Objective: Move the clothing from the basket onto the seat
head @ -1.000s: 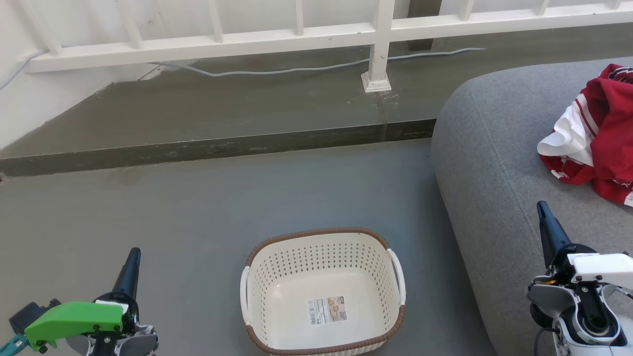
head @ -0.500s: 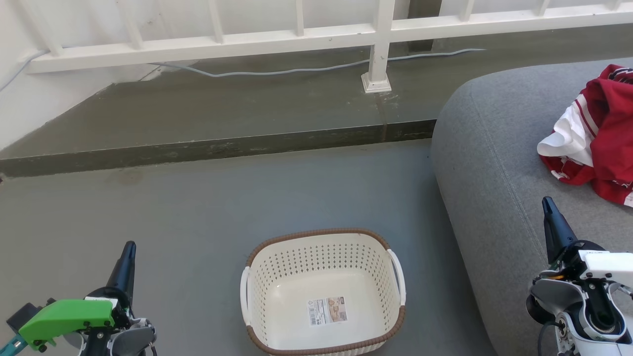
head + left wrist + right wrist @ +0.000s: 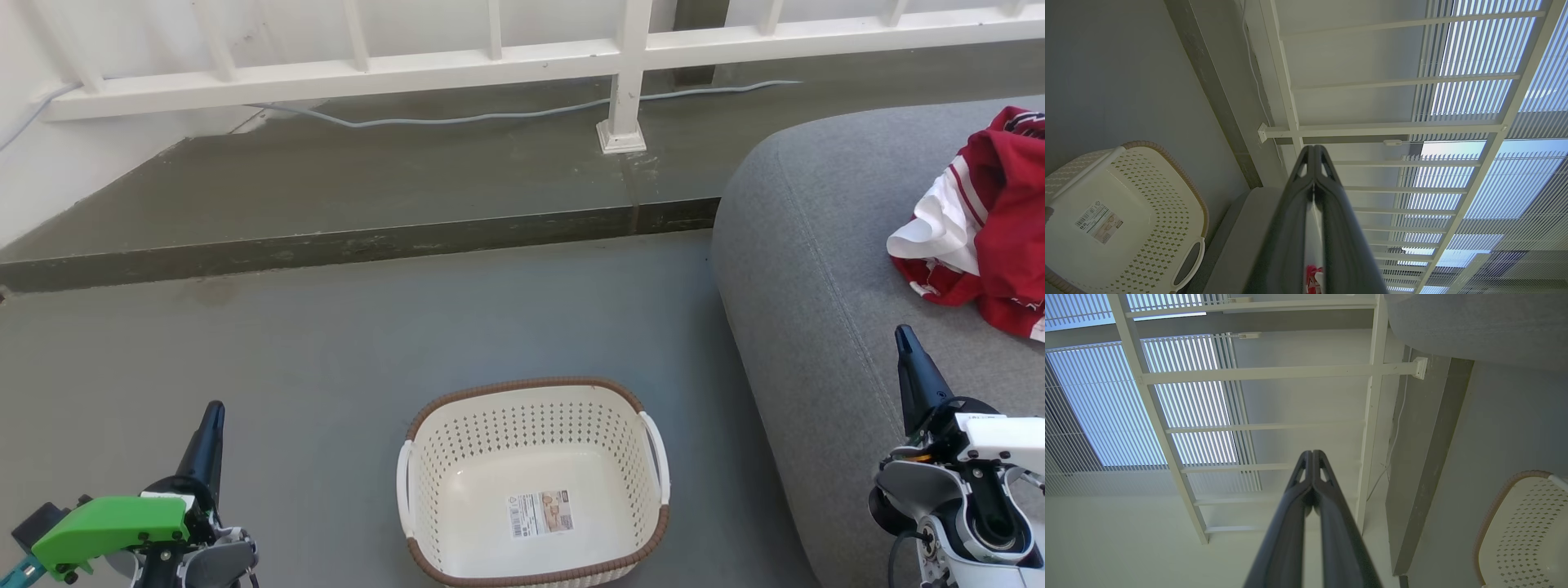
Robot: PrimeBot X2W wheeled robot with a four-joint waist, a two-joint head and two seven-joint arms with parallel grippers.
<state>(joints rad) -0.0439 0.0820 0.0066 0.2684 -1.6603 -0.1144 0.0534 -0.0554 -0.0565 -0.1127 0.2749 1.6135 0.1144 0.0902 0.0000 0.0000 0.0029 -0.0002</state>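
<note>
Right of the empty cream perforated plastic basket [image 3: 532, 482], red-and-white clothing [image 3: 992, 237] lay on the grey fabric seat [image 3: 816, 269], so the left gripper [image 3: 212, 412] and right gripper [image 3: 903, 339], both pressed together, likely needed only parking clear.

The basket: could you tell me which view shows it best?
The head view: the whole basket shows, unobstructed. The left wrist view cuts off one side; the right wrist view catches one corner.

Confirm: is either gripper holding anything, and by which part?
Nothing is held. The left gripper and right gripper are shut on air. The clothing lies on the seat, none in the basket.
</note>
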